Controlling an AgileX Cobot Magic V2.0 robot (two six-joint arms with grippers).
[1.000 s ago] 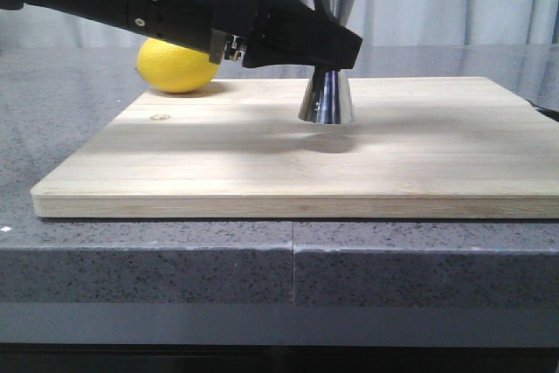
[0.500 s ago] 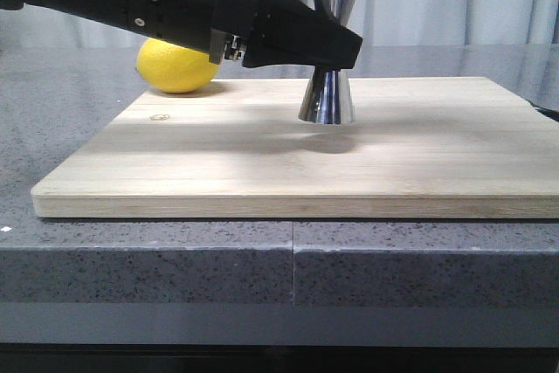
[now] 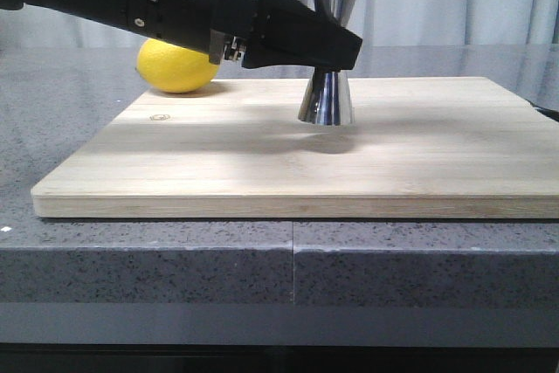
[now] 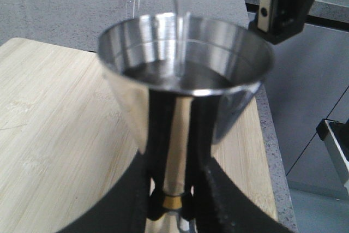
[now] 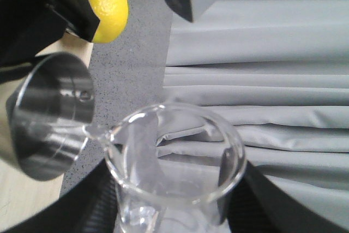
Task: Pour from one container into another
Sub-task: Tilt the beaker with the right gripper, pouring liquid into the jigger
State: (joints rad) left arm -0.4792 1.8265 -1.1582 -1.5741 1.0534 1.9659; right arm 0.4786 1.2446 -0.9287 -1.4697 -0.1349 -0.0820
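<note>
Beaker [image 5: 174,173] gripped in right tool [image 5: 174,211], tipped, lip over jigger [image 4: 182,96], thin stream running in. Left tool [image 4: 172,203] clamped on jigger's waist, held just above wooden board [image 3: 262,163] on tabletop [image 3: 175,259]. Lemon [image 3: 176,65] behind.

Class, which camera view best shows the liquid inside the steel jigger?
The left wrist view: it looks into the jigger, showing liquid and the stream. The right wrist view shows its bowl obliquely; the front view shows only its outside.
</note>
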